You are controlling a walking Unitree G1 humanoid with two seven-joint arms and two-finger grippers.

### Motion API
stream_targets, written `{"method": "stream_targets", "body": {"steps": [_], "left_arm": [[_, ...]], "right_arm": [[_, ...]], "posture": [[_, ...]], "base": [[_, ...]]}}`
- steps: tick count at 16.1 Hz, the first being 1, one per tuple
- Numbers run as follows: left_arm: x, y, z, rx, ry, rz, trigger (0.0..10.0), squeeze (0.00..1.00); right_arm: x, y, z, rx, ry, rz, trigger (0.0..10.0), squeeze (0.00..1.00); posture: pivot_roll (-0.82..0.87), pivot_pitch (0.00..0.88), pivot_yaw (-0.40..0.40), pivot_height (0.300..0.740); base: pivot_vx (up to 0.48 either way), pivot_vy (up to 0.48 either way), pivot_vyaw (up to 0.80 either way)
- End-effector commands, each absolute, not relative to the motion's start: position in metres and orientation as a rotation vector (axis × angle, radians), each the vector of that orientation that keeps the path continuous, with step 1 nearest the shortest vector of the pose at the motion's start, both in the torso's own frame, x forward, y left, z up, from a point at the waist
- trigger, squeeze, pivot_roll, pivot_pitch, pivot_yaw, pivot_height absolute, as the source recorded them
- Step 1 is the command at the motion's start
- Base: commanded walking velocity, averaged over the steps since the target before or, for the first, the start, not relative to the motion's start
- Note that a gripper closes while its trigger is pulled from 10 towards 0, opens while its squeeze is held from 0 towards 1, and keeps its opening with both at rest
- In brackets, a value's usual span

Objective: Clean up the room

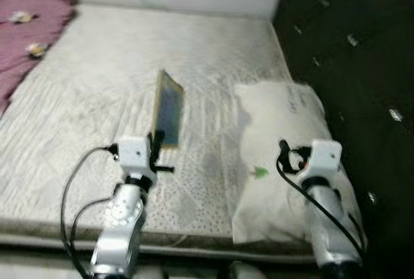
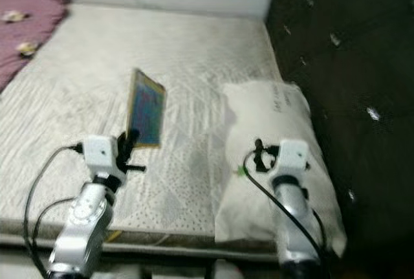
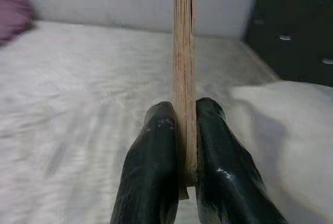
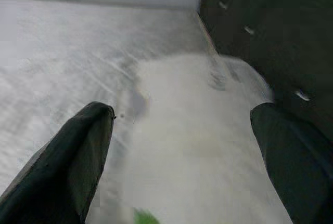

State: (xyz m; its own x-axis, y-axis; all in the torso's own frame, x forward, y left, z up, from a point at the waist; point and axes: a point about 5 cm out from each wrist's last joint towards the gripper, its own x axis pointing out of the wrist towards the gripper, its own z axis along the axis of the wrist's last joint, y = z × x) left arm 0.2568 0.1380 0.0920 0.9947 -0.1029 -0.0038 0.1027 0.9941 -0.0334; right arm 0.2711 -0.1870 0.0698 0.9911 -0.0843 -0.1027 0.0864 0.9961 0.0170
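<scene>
Book pinched upright above the bed

My left gripper (image 3: 186,146) clamped the thin book (image 1: 168,109) by its lower edge; it could pivot and slip. My right gripper (image 4: 182,146) hung wide over the pillow (image 1: 284,149).

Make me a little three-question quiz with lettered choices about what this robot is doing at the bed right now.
1. Where is the white pillow?
A. beside the dark headboard
B. on the pink blanket
C. on the floor

2. What colour is the blanket?
A. green
B. pink
C. black

3. How is the right gripper?
A. shut on the pillow
B. open above the pillow
C. holding the book

A: it lies against the headboard.
B: pink at the bed's far corner.
B: its fingers are spread wide; the left gripper pinches the book.
</scene>
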Motion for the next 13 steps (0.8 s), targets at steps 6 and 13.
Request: {"method": "stream_targets", "body": {"steps": [6, 13], "left_arm": [[0.2551, 0.1443, 0.0957, -0.03, -0.013, -0.088, 10.0, 0.0], [0.2526, 0.1455, 0.0893, -0.067, 0.03, -0.066, 10.0, 0.0]], "right_arm": [[0.2686, -0.1824, 0.0659, 0.037, 0.12, -0.068, 10.0, 0.0], [0.268, -0.1799, 0.065, 0.034, 0.121, -0.042, 10.0, 0.0]], "posture": [[-0.01, 0.064, -0.021, 0.74], [-0.01, 0.064, -0.026, 0.74]], "base": [[0.0, 0.0, -0.36], [0.0, 0.0, 0.0]]}}
